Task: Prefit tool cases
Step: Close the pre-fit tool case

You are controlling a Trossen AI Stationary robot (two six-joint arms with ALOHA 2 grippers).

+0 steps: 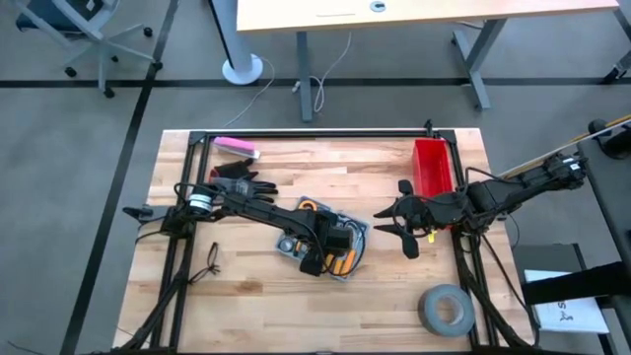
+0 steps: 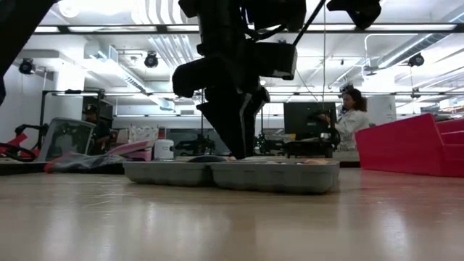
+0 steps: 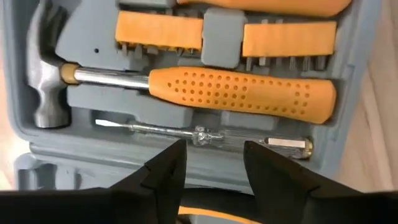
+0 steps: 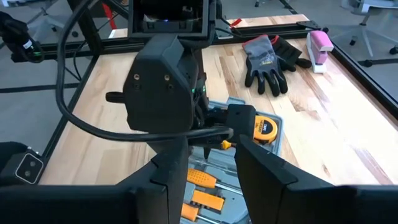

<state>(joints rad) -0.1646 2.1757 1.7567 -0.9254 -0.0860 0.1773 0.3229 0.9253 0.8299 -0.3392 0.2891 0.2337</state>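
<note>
1 flat grey-blue plastic case [image 1: 325, 240]

Wooden table [image 1: 266, 286] — tool case [image 1: 325, 240], tape roll [image 1: 446, 309]

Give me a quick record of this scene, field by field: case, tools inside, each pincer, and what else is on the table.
case: tool case, open, flat on the table
tools: hammer, screwdriver, tape measure
left pincer: open, over the case
right pincer: open, beside the case, empty
others: red bin, tape roll, gloves
</note>
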